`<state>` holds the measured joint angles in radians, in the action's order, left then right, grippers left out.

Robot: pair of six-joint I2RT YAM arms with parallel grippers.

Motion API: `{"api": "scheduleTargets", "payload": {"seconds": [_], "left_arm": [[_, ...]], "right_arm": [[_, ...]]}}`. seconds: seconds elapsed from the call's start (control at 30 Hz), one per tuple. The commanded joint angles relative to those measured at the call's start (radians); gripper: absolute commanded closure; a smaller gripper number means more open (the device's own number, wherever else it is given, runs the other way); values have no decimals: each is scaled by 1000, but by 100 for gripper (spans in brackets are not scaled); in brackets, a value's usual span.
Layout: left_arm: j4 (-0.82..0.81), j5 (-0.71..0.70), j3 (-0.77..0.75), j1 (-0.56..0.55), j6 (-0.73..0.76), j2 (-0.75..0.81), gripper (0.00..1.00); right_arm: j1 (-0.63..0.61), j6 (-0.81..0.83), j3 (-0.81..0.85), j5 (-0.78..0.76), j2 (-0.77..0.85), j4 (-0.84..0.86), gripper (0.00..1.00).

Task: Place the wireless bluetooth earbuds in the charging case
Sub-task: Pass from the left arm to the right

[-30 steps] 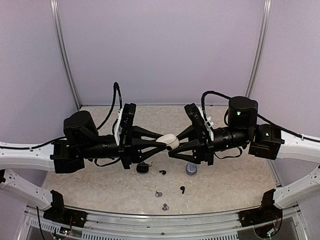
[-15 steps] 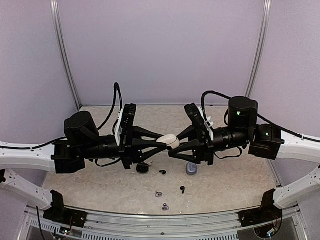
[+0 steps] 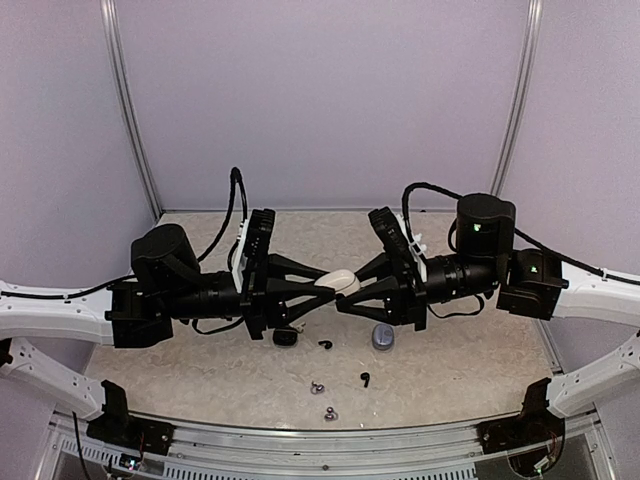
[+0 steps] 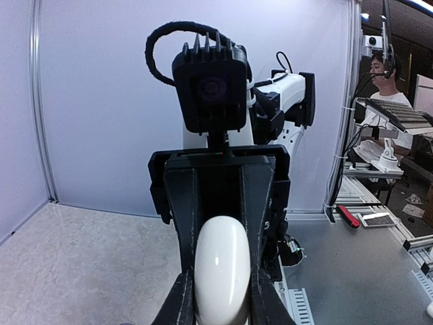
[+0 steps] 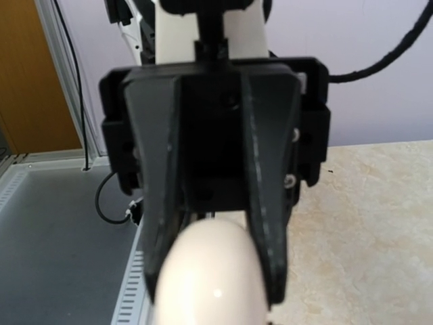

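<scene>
A white oval charging case (image 3: 339,280) hangs in mid-air between my two grippers, which face each other. My left gripper (image 3: 327,287) is shut on its sides, as the left wrist view (image 4: 222,301) shows, with the case (image 4: 222,271) between the fingers. My right gripper (image 3: 349,291) meets the case from the other side and is shut on it. The case (image 5: 211,277) fills the bottom of the right wrist view. On the table lie two black earbuds (image 3: 326,344) (image 3: 365,378) and two silvery earbuds (image 3: 317,387) (image 3: 330,412).
A small black case (image 3: 286,336) lies under the left gripper. A grey-blue case (image 3: 382,337) lies under the right gripper. The beige table (image 3: 200,370) is ringed by purple walls. A metal rail runs along its near edge.
The left arm has barely moved. The white case still looks the same between the fingers. The things on the table have not moved.
</scene>
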<state>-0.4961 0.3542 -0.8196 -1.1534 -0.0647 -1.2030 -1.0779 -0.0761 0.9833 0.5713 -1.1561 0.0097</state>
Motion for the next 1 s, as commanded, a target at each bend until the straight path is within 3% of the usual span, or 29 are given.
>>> {"api": "scheduleTargets", "payload": {"seconds": [0.0,0.13,0.2,0.97], "left_arm": [[-7,-35,13,3,1,-9,97],[7,-84,14,3,5,13,72],[11,-99,14,4,-1,24,67],[-3,-170,17,20,-47,51,61]], "right_arm": [[-11,-7,-7,25,12,42,78],[-11,0,-9,6,17,28,81],[-11,11,-7,-5,16,14,82],[-13,55,-45,-2,7,-18,94]]}}
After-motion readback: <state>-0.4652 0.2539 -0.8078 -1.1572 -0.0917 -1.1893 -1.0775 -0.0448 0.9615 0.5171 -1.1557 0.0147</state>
